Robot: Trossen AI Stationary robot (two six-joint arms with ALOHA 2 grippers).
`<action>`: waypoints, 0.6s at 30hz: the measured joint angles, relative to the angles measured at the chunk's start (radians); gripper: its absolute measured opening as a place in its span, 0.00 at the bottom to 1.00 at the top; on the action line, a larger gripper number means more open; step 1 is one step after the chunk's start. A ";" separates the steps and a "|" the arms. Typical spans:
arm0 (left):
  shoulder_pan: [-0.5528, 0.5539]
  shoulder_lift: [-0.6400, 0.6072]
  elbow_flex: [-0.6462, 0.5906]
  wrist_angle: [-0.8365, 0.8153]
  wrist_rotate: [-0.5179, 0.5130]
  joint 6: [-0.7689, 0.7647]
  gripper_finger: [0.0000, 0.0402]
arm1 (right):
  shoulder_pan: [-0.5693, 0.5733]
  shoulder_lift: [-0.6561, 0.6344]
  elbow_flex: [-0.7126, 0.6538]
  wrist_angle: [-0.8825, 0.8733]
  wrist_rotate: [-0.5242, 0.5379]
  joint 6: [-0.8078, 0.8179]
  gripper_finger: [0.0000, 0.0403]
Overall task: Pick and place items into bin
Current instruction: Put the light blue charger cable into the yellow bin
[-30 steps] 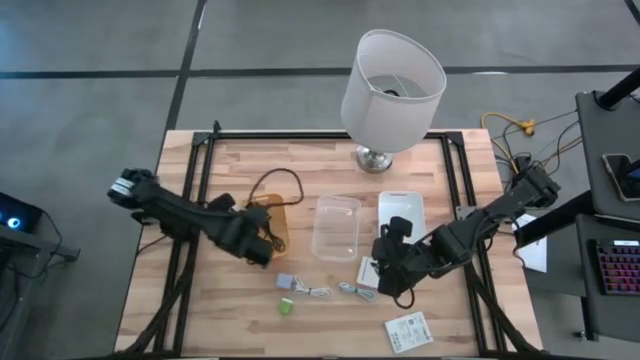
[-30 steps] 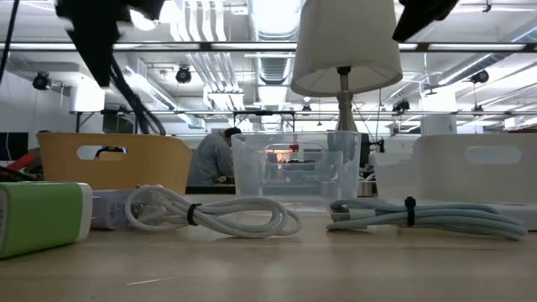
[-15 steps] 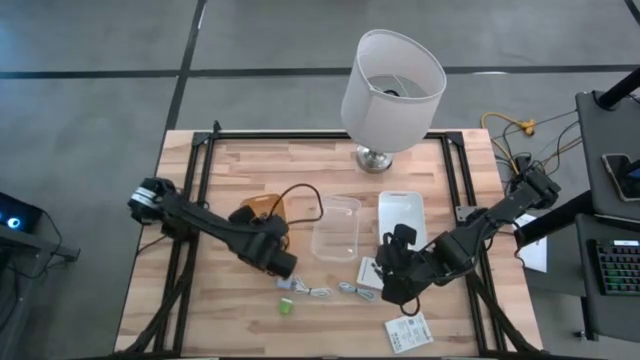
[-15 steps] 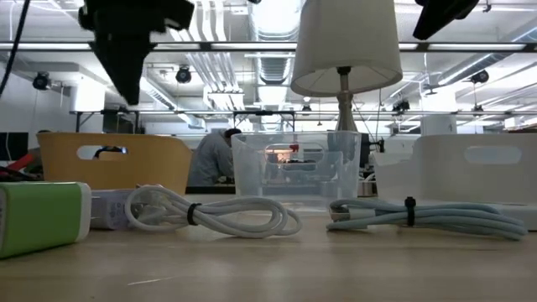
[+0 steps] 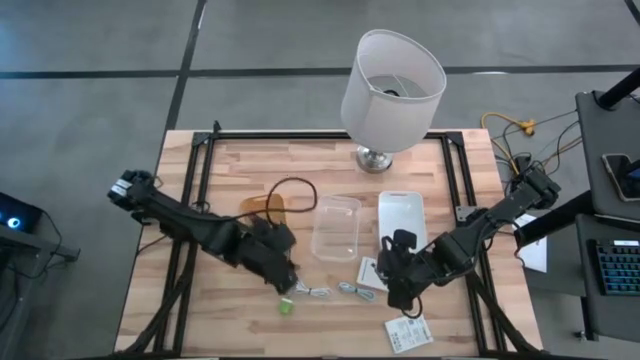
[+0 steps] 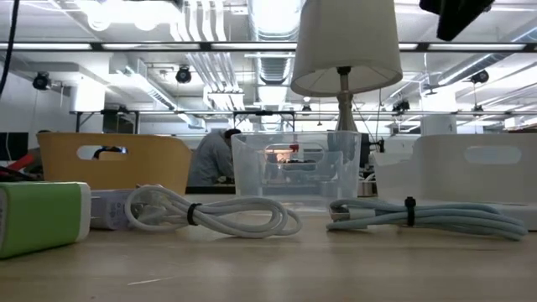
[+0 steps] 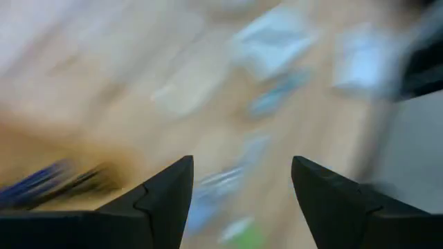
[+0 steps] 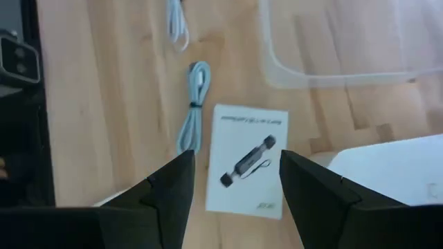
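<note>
Nearest the front edge of the wooden table (image 5: 240, 160), a small white printed card (image 5: 408, 330) lies flat, and a tiny green block (image 5: 286, 307) sits a little way along from it. Just behind them lie a white coiled cable (image 5: 316, 292) and a pale-blue coiled cable (image 5: 352, 291), both untouched.

The left gripper (image 5: 283, 272) hangs high over the spot just beside the green block and the white cable, its fingers (image 7: 156, 200) spread apart with nothing between them. The right gripper (image 5: 397, 285) hovers over a second white printed packet (image 8: 249, 158), the one showing a dark pen-shaped item, and its fingers (image 8: 169, 194) are also parted and empty. I judge both arms to be in the reaching step, each lining up on its own item with nothing picked yet. The next move calls for the right gripper to drop squarely over the flat packet and catch an edge, which looks awkward on something so thin.

Farther back stand the clear plastic bin (image 5: 336, 226), which looks empty from above, with a white rectangular tray (image 5: 401, 213) beside it and an orange plastic box (image 5: 266, 212) on its other side, a thin black cable (image 5: 290, 185) looping over it. Behind them stands the big white lamp (image 5: 392, 90).

The left wrist view is badly smeared, so I cannot say which item that gripper is aiming at, possibly the green block. The left gripper covers whatever lies directly under it.
</note>
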 joint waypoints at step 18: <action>-0.155 0.135 -0.020 0.210 -0.062 0.022 0.57 | -0.007 0.340 -0.011 0.300 -0.080 -0.313 0.49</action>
